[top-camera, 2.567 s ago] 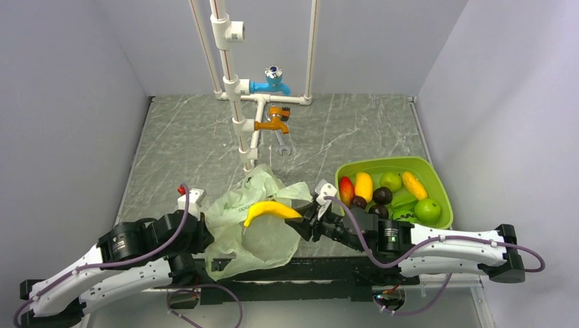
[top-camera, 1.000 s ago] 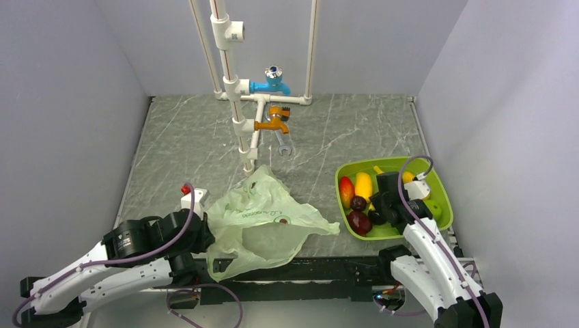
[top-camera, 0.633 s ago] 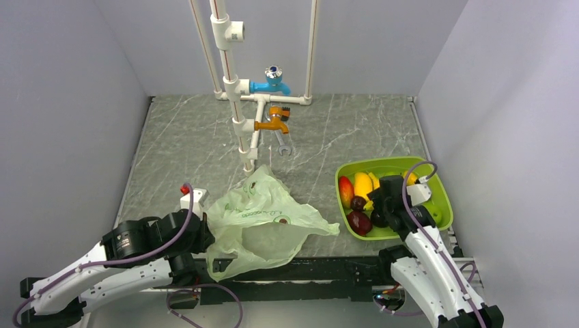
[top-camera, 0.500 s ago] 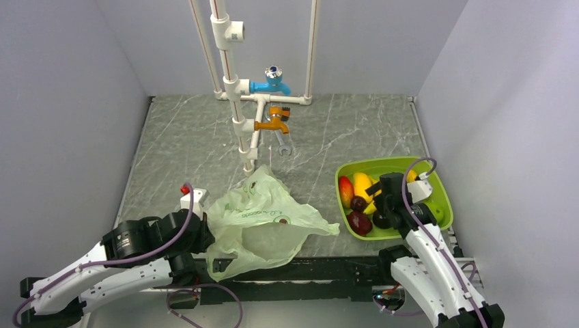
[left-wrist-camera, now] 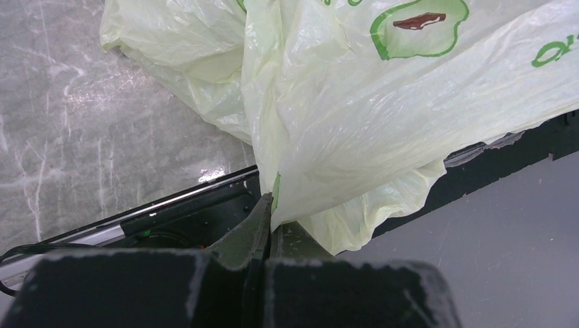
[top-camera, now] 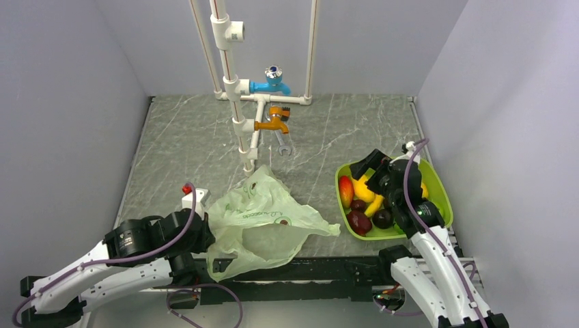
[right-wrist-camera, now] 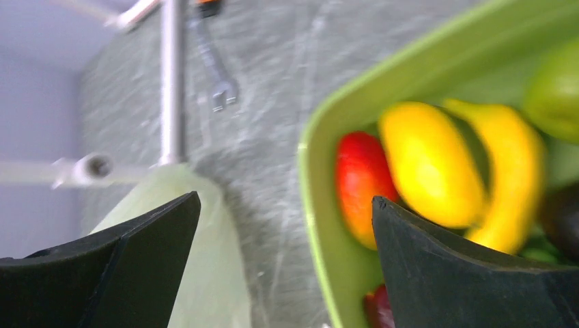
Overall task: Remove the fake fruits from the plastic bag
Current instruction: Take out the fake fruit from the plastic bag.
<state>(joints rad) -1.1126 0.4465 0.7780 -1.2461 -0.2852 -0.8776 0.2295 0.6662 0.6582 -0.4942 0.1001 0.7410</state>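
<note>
Lying together in the lime-green tray at the right of the table: the fake fruits, yellow, red and dark. Sprawling crumpled left of the tray, apart from it: the plastic bag. Pinching the bag's left edge, fingers pressed together: the left gripper. Hovering over the tray's far-left corner, jaws spread wide, holding nothing: the right gripper. Standing behind: white pipes, 2 taps, a wrench.

Left claw sits low, pinched closed; right claw points forward, spread wide.
</note>
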